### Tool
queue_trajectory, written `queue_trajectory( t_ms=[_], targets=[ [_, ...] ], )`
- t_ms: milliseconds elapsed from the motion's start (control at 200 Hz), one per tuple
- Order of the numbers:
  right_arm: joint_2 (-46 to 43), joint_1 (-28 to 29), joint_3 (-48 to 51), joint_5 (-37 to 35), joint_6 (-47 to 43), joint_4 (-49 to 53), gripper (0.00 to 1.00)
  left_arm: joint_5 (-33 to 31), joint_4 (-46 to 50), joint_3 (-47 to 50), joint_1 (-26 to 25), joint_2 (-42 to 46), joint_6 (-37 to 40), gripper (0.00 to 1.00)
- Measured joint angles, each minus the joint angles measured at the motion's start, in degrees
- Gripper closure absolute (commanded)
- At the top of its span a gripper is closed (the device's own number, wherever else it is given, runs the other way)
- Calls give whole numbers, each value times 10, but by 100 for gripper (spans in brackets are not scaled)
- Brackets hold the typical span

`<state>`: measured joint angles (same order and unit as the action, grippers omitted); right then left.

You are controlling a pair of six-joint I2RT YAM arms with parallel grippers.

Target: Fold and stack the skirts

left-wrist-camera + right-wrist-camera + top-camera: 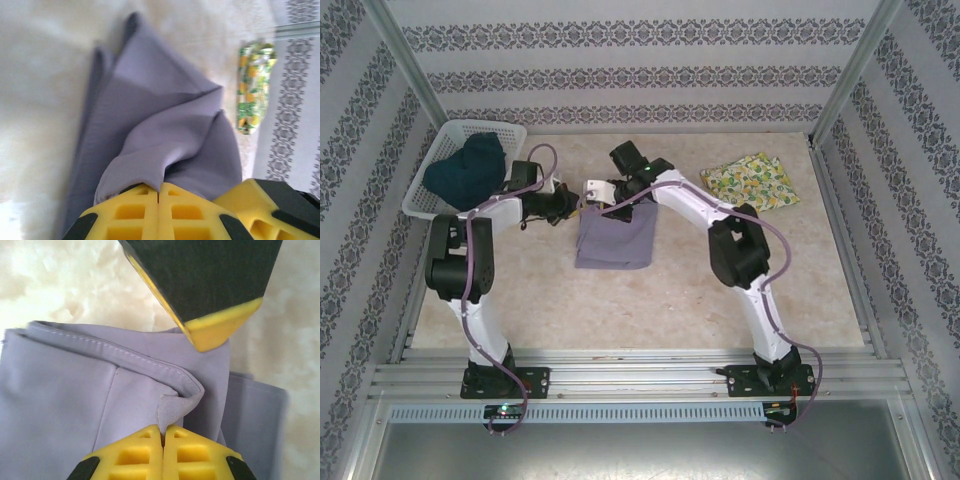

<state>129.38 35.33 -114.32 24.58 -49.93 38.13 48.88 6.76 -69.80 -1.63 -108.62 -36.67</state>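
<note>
Four fingers (131, 216) (131, 456) on lavender skirt (615, 242)

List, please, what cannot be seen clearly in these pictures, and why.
- Top view: grey skirt, far edge, under the arms.
- Top view: teal skirt, lower part, behind the basket wall.
- Left wrist view: yellow printed skirt, blurred, edge-on.
- Right wrist view: cloth pinched inside the right end effector.
</note>
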Motion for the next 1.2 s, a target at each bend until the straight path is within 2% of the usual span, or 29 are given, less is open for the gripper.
queue_trajectory(
  t_ms=[155,345,475,545,689,704,714,829,844,854,859,869,1029,1129,1204],
  targets=[
    [-58,-7,38,12,2,-42,100,27,-8,-47,-14,0,-4,100],
    [-33,-15,36,13,12,-71,100,49,-18,-121,-37,-78,-5,100],
    [20,-23,0,12,20,-69,100,43,-16,-139,-36,-145,-9,81],
    [47,-26,-19,11,20,-63,99,24,9,-139,-34,-154,-5,61],
    [72,-29,-41,2,30,-51,76,-20,60,-142,-29,-133,19,16],
    [73,-29,-43,1,26,-51,73,-25,66,-142,-28,-129,18,5],
    [73,-29,-45,-1,32,-51,71,-30,72,-142,-27,-126,19,1],
    [75,-29,-67,-26,65,-52,41,-91,122,-142,-8,-74,28,0],
    [75,-29,-70,-30,70,-53,30,-97,127,-142,-5,-67,30,0],
    [75,-29,-72,-34,82,-54,13,-104,131,-142,-3,-60,31,0],
    [75,-29,-73,-35,83,-54,8,-109,133,-141,-1,-55,31,0],
    [75,-29,-75,-37,83,-55,4,-113,135,-141,0,-51,32,0],
    [42,-28,-52,-134,225,-90,2,-206,171,-101,18,63,47,0],
    [-40,-31,52,-214,353,-120,2,-232,186,-59,7,112,54,0],
    [-114,-41,142,-239,439,-143,2,-242,201,-35,-10,124,57,0]
  ],
)
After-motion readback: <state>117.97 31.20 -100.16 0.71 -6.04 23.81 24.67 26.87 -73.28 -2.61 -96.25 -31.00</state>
